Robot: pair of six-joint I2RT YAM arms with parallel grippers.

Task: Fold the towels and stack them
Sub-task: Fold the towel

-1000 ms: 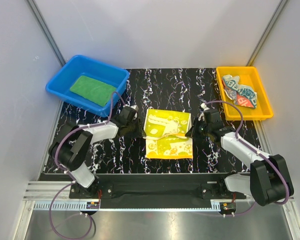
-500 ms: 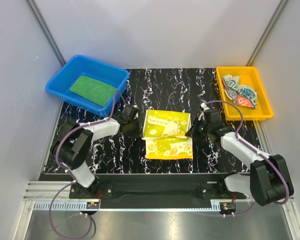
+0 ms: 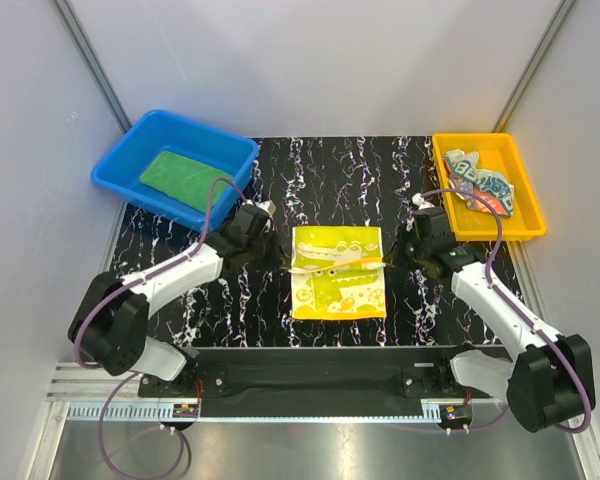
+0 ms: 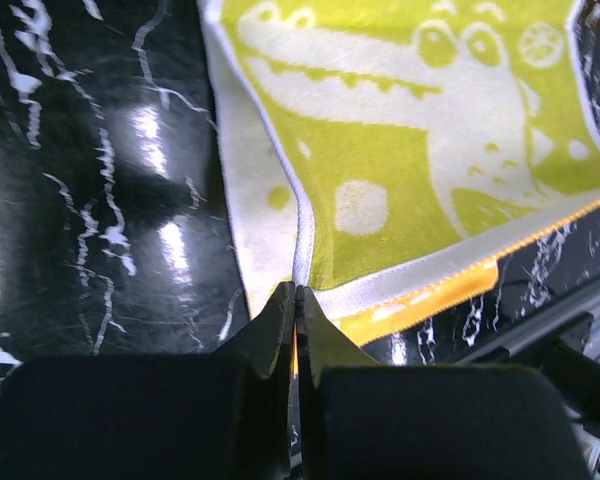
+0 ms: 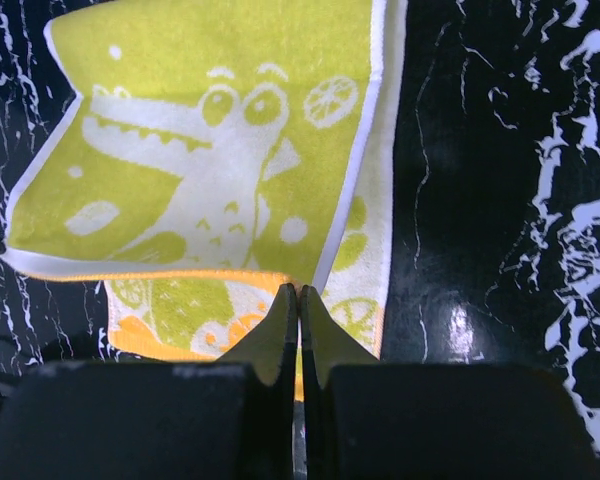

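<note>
Yellow towel (image 3: pixel 338 290) is the ref point. It lies flat mid-surface (image 3: pixel 250 312), crocodile print up, partly doubled over. Its near hem is free, w/ nothing touching it.

A bit further back, at approx the towel's half-way line, a raised edge of cloth runs L-R across it. The left gripper (image 3: pixel 280 258) sits at the L end of that edge and the right gripper (image 3: pixel 388 260) at the R end. Both have jaws pressed tight together w/ a corner of towel pinched at the very tips, and both wrist views show the white hem going in btwn the jaws. So the towel lies btwn the two grippers, and the held edge's long axis runs gripper to gripper.

Judgement: mid-fold. Each arm is equally near its own corner, so neither leads. The next move prob. needs both to travel together, square to that L-R line, keeping the edge taut so the hems meet. If one lags, the fold goes skewed. Can't tell for sure which way the flap should go.

Far-L of the yellow towel: green towel (image 3: pixel 185 178), flat in the blue bin (image 3: pixel 205 128). Far-R: striped towel (image 3: pixel 480 182), crumpled in the orange bin (image 3: pixel 470 138). Both are well apart from either gripper.
</note>
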